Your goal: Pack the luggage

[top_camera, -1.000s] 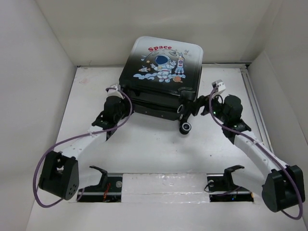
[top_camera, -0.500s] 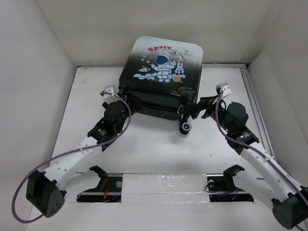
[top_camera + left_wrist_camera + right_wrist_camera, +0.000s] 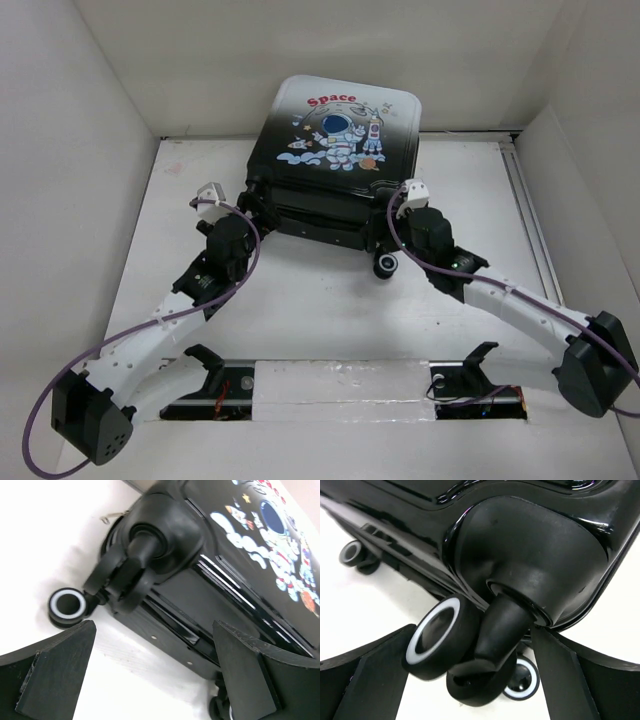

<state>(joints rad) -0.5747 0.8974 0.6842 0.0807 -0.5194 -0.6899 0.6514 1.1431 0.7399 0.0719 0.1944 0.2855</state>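
White table (image 3: 300, 300), boxed by plain white walls (image 3: 90, 150) on three sides, with the arm bases at the near edge. Left: left gripper (image 3: 252, 203), fingers (image 3: 55, 675) spread wide with nothing between them, placed just off the near-left corner of the luggage. Its wrist view looks along the wheel end, and the near-left caster (image 3: 67, 607) lies ahead and to the left of the gap, not inside it. Centre: luggage (image 3: 335, 150), a small hard shell lying flat at the back-centre of the table with the astronaut print facing up. The two shells are together, with a seam showing along the near side. Whether it is fastened, and what it holds, cannot be told. Its long axis runs from the arms toward the back wall, slightly skewed, with the wheel end nearest the arms and the far end close to the wall; contact there cannot be told. Right: right gripper (image 3: 388, 228), fingers (image 3: 370, 680) likewise spread and empty, at the near-right corner. The near-right caster (image 3: 445, 645) and its stem stand in the gap between the fingers, close, with no contact visible. Judgement: the luggage lies straight ahead of both grippers, its short wheel edge spanning from one to the other. The right gripper is the nearer, already straddling its caster, while the left stands slightly back and outboard. Any steadying or shifting of the case would probably start from these two near corners, most readily on the right.
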